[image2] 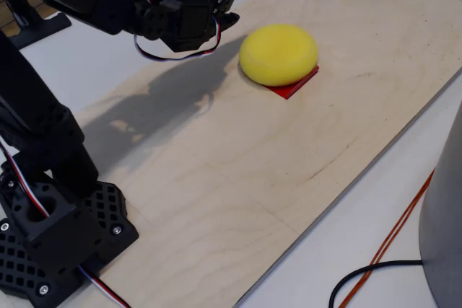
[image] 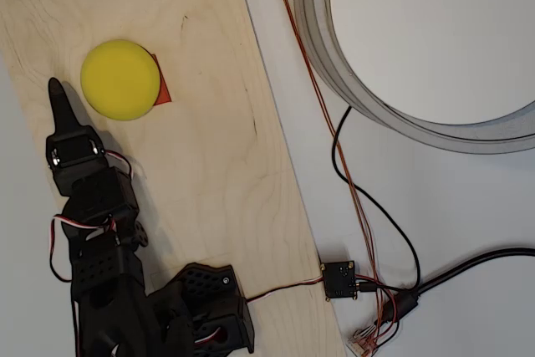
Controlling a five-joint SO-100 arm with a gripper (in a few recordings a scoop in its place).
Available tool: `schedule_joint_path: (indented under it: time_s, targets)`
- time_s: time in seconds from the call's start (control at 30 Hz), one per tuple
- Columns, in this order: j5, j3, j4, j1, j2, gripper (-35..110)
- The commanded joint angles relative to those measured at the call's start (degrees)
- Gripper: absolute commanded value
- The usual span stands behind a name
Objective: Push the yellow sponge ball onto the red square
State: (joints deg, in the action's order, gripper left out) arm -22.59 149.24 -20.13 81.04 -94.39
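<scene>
The yellow sponge ball (image: 120, 79) (image2: 279, 53) rests on the wooden board and covers most of the red square. Only a corner strip of the red square (image: 161, 88) (image2: 294, 86) shows: at the ball's right edge in the overhead view, under its near side in the fixed view. The black arm's gripper (image: 56, 91) (image2: 241, 1) hovers just left of the ball, a short gap away. Its jaws are part open, with nothing held.
The light wooden board (image: 209, 165) (image2: 238, 171) ends at a slanted right edge. A large grey ring (image: 351, 81) (image2: 444, 229) lies beyond it, with thin red wires (image: 334, 148), a black cable (image: 376, 206) and a small circuit board (image: 339, 279). The arm's base (image: 201, 298) (image2: 50, 236) sits at the board's near end.
</scene>
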Motion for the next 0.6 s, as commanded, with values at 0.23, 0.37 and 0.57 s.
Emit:
schedule_joint_path:
  time_s: [0.23,0.37,0.57]
  targets:
    - [-2.1,-5.4,-1.1,2.6,4.9,16]
    - [-2.2,-7.2,-1.1,3.3,7.0,16]
    - [-2.0,-9.1,-1.2,4.6,9.1,16]
